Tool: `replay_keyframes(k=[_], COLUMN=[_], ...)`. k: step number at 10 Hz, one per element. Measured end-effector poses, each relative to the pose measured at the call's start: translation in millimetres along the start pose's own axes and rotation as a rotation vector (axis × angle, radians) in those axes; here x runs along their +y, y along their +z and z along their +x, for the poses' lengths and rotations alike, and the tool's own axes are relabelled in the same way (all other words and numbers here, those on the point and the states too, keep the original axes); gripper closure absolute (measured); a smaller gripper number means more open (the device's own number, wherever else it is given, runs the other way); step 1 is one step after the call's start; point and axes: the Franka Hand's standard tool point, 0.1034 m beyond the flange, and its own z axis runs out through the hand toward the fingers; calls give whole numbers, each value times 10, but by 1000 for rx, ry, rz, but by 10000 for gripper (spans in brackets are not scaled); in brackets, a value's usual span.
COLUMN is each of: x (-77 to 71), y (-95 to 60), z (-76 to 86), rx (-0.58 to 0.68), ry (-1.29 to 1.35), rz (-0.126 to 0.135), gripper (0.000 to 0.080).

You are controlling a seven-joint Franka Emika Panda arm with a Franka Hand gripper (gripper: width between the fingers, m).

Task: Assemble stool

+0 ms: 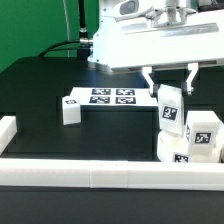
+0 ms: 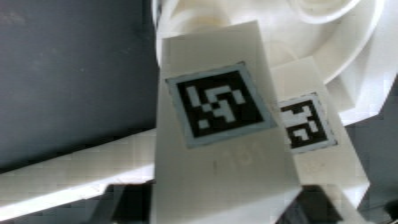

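Gripper [image 1: 168,88]: jaws pressed in on the held leg [image 1: 170,106] — you've got it pinched near its upper end.
Held leg: it hangs close to upright, slightly tilted, just above the seat [image 1: 172,150] at the exterior view's right.
Wrist check: the held leg [image 2: 222,110] fills the view, with the dark fingers [image 2: 116,205] on either side; the socket below it is hidden.
Seat: it lies flat near the front bar [image 1: 100,172], with a second leg [image 1: 204,134] standing on it just beside yours.
Your move: square the leg upright, then lower it slowly — bumping the neighbouring leg looks like the main risk.
Spare: a third leg [image 1: 71,108] sits by the marker board [image 1: 110,97], well apart.
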Motion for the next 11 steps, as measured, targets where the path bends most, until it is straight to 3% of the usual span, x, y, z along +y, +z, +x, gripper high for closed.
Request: replay_keyframes(k=[2, 3, 4, 7, 11], x=[3, 4, 4, 36, 107], y=[8, 14, 15, 20, -85], z=[-8, -23, -23, -18, 100], rx=[-16, -22, -23, -26, -75], ry=[3, 3, 3, -6, -32], rz=[-1, -2, -2, -5, -7], gripper=[473, 387, 215, 152, 151])
